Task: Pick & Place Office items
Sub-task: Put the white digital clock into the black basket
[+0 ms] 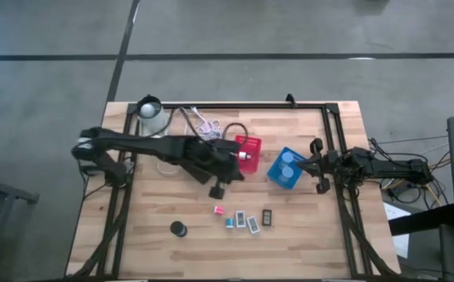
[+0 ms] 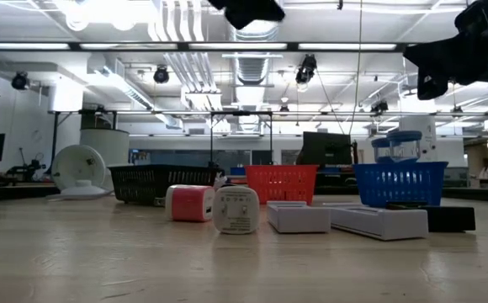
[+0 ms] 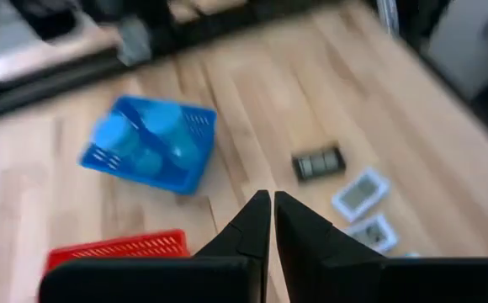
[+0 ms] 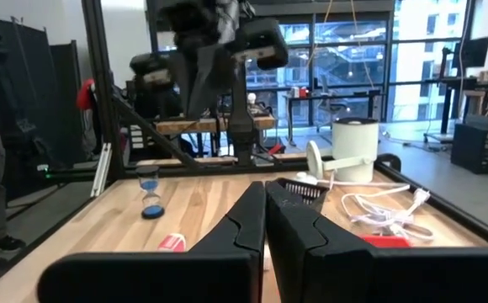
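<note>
A: High view, worktop (image 1: 305, 243): where do the office items (image 1: 243, 218) lie?
B: In a row near the front edge: pink, teal, white and black blocks, with a black disc (image 1: 179, 228) apart to their left; two pale-blue round pieces (image 1: 289, 161) sit in the blue bin (image 1: 285, 168)

A: And the tools?
B: Left tool (image 1: 216, 190), fingers almost touching and empty, hangs above the row beside the red bin (image 1: 248, 152); right tool (image 1: 315, 146), closed and empty, waits beside the blue bin

No text you can read anywhere, no label, brand, number or sign legible on the small blocks on the table, on the mesh bins, on the arms, or in the room behind.
</note>
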